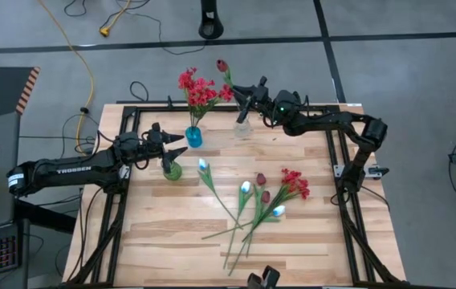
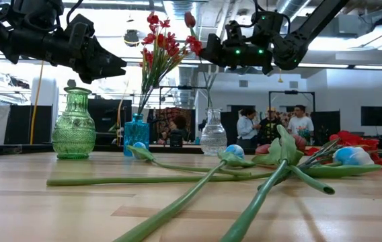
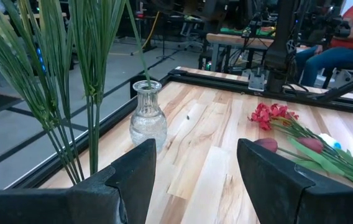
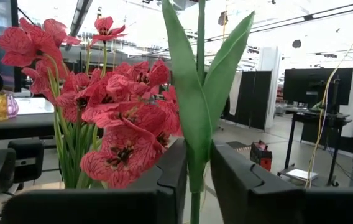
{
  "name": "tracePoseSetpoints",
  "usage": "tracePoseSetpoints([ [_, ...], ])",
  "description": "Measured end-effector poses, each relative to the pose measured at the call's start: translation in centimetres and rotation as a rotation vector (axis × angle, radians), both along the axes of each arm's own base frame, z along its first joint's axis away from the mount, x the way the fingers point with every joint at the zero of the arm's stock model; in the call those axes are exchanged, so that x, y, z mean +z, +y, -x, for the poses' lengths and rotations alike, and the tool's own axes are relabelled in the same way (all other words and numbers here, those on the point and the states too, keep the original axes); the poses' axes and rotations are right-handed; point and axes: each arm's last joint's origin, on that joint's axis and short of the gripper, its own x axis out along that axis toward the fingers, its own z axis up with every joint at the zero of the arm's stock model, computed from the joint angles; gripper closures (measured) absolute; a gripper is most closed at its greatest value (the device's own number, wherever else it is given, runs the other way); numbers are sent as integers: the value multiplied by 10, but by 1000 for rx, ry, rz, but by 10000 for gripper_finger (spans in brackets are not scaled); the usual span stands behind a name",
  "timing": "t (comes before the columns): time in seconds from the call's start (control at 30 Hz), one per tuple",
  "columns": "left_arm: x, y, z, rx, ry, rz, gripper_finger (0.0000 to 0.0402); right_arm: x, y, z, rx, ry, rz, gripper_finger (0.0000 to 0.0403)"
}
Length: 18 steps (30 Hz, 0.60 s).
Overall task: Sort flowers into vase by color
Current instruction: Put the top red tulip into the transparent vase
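Observation:
A maroon tulip (image 1: 221,66) stands upright over the clear vase (image 1: 244,124) at the far edge, in my opening right gripper (image 1: 242,96). Its stem (image 3: 140,56) runs down into the vase mouth. Red blossoms (image 1: 200,88) stand in the blue vase (image 1: 193,136). My left gripper (image 1: 181,144) hovers open just above the green vase (image 1: 172,168), touching nothing. White tulips (image 1: 246,187), maroon tulips (image 1: 266,196) and red blossoms (image 1: 296,183) lie flat mid-table with their stems crossing. My right gripper has the maroon tulip's stem (image 4: 194,186) between its two fingers, where the long green leaves (image 4: 189,124) branch off below the bloom. The fingers come about level from the table's right side and lie across the stem. The tulip stands upright, its lower end in the clear vase (image 2: 212,134).
A black frame rail (image 1: 132,108) runs round the wooden table. The three vases stand close together along the far-left part. The near-left table (image 1: 156,241) is bare wood. People (image 2: 272,124) stand in the room beyond the far edge.

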Motion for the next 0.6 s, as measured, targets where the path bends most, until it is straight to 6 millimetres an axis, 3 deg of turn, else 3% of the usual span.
tracePoseSetpoints([
  [0.4, 0, 0, 0, 0, 0, 0, 189, -12, -3, 1, -134, 177, -63, 234],
  [0.6, 0, 0, 0, 0, 0, 0, 189, -1, 5, 16, -247, 382, -58, 208],
])
